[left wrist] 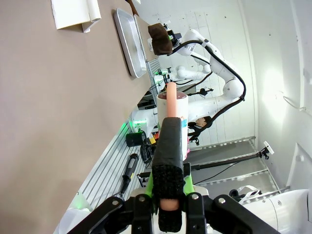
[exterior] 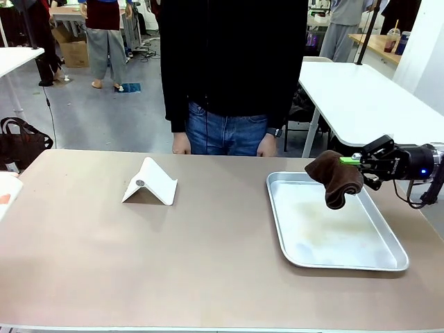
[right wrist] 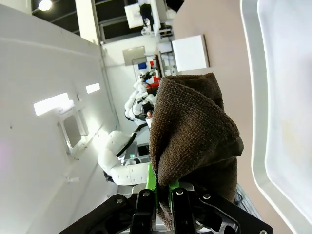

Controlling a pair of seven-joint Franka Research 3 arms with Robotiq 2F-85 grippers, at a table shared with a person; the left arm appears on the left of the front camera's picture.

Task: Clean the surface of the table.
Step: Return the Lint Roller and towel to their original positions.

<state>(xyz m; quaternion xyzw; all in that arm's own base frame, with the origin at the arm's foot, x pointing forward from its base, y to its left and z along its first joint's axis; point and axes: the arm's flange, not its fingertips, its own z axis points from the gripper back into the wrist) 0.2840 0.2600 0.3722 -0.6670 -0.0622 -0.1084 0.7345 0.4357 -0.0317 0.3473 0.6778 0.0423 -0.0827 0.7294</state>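
1. The right pincer (exterior: 355, 160) is clenched on a brown cloth (exterior: 336, 182). It grips one bunched edge, so the rest droops free as a loose pad, which suits wiping.
2. The cloth hangs over the far right part of the tray (exterior: 326, 236) and seems clear of the metal. I judge it is being carried, not yet pressed on anything.
3. The tabletop (exterior: 208, 257), the thing to be cleaned, spans the whole foreground between the robot and the person (exterior: 232, 62). Its taupe top shows no plain spill from here. The tray's floor has a faint pale smear.
4. The tray lies flat on the tabletop's right side, probably as a place to park the cloth within the right arm's reach.
5. A white folded stand (exterior: 149, 184) sits left of centre, well apart from the tray. A wipe across the middle would have to go round it or wait for it to be moved.
6. The left pincer (left wrist: 169, 187) is clamped on a stick (left wrist: 168, 146) with a rough black sleeve and a pale pink end. The stick points away along the fingers, held beside the tabletop's edge rather than over it. I cannot tell what tool it is.
7. The person stands at the far edge with hands low at the sides, touching nothing, likely leaving the surface free for the arms.
8. The next move, as I judge it, calls for lowering the cloth onto bare tabletop left of the tray.
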